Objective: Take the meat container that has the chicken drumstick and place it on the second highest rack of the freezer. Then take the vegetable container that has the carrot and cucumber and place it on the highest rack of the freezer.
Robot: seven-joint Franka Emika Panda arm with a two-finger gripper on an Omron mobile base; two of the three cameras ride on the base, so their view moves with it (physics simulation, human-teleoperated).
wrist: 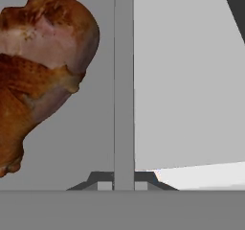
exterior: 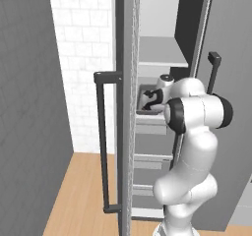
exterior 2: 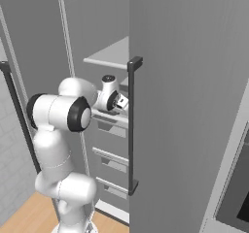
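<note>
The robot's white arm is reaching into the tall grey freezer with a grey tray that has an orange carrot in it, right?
Not quite. The gripper does reach into the tall grey freezer with a grey tray, but the hand view shows a reddish-brown chicken drumstick in it, not a carrot.

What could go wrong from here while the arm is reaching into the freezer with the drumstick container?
1. The gripper is shut on the meat container's wall with the chicken drumstick close beside it; tilting may roll the meat.
2. The arm works between two open freezer doors; swinging out could strike a bar handle.
</note>
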